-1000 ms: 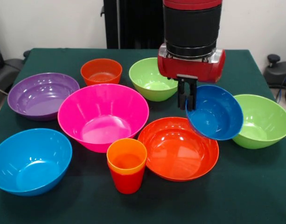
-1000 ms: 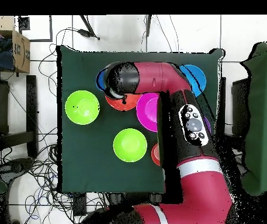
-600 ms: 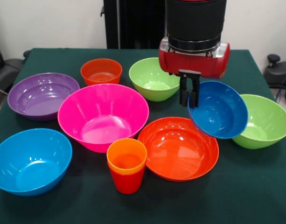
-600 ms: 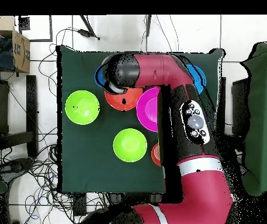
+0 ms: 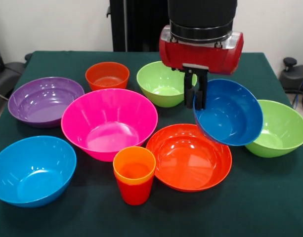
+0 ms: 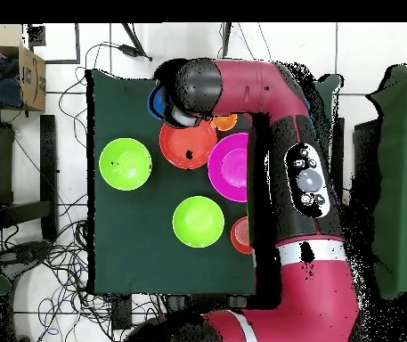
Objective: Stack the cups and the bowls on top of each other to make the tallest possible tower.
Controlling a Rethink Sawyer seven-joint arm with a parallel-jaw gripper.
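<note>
Green cloth covers the desk [image 5: 270, 197], and every bowl on it sits apart from the rest, so no tower of bowls stands yet. Only the orange cup [image 5: 134, 165] is nested, sitting inside the red cup [image 5: 135, 191]. The gripper [image 5: 195, 104] hangs from the red arm [image 6: 306, 178], and its fingers [image 5: 190, 96] are pinched narrow on the left rim of the small blue bowl [image 5: 230, 118], holding it tilted and clear of the cloth. That bowl hangs off to one side of the fingers, over the edge of the large orange-red bowl [image 5: 188, 158]. The nested cups stand nearer the camera than the fingers and toward the pink bowl [image 5: 109, 123]. Judging by the task, the carry turns on crossing that gap, then levelling the bowl over the cups.
</note>
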